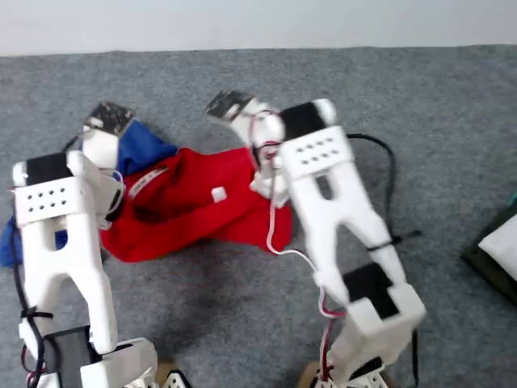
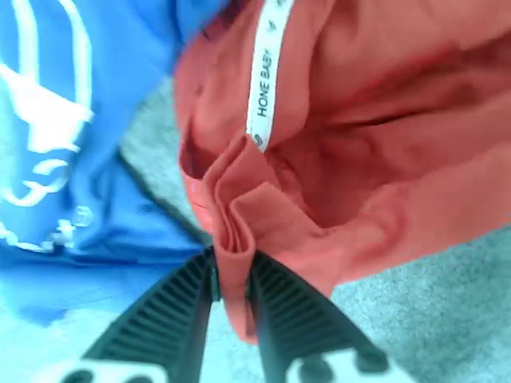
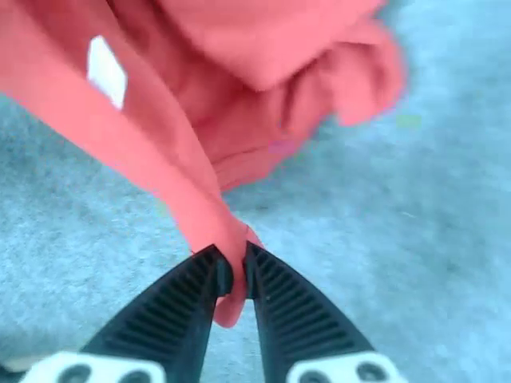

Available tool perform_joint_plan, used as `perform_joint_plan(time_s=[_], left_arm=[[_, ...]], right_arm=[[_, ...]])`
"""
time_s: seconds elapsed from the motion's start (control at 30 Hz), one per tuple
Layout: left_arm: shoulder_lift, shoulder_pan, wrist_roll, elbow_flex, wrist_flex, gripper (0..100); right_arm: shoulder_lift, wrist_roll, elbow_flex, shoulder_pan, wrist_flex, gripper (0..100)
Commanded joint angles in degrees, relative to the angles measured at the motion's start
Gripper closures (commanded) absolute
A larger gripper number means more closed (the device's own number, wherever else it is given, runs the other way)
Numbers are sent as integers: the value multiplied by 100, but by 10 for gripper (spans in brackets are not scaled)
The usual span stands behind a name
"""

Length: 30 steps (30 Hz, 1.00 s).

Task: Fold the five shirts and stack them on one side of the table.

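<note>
- The red shirt [image 1: 186, 210] lies crumpled on the grey carpet [image 1: 242, 323], spread between the two arms.
- The left end effector [image 2: 231, 267] is clenched on a bunched fold of the red shirt, near the neck opening and just beside the white neck label [image 2: 267, 72].
- The right end effector [image 3: 231, 267] is clenched on a pinched edge at the red shirt's opposite side. The cloth runs in a narrow, stretched strip down to its black ribbed fingers [image 3: 184, 311].
- A small white tag [image 3: 106, 70] sits on the red cloth, well apart from that grip.
- The blue shirt [image 1: 144, 147] lies on the left arm's side, touching the red shirt, whose edge overlaps it. Its white print [image 2: 40, 136] faces up.
</note>
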Motion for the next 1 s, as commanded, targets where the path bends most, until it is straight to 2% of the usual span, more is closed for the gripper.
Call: perform_joint_plan(time_s=[0.0,0.1,0.23,0.43,0.57,0.83,0.97], left_arm=[[-79,53,35,-1033,563,998],[-79,141,88,-1815,932,998],[-563,492,730,-2624,932,998],[-1697,2321,791,-2879,844,998],[-2127,3147,791,-2738,686,998],[-2892,3262,782,-2765,404,998],[-3490,3262,756,-2765,-114,998]], right_arm=[[-963,70,-273,391,242,988],[-1516,62,-273,664,242,988],[-2308,62,-273,971,242,988],[-3635,70,-273,1420,224,988],[-4347,308,-273,1947,215,988],[-5429,668,-264,3178,215,988],[-5798,677,26,3714,215,988]])
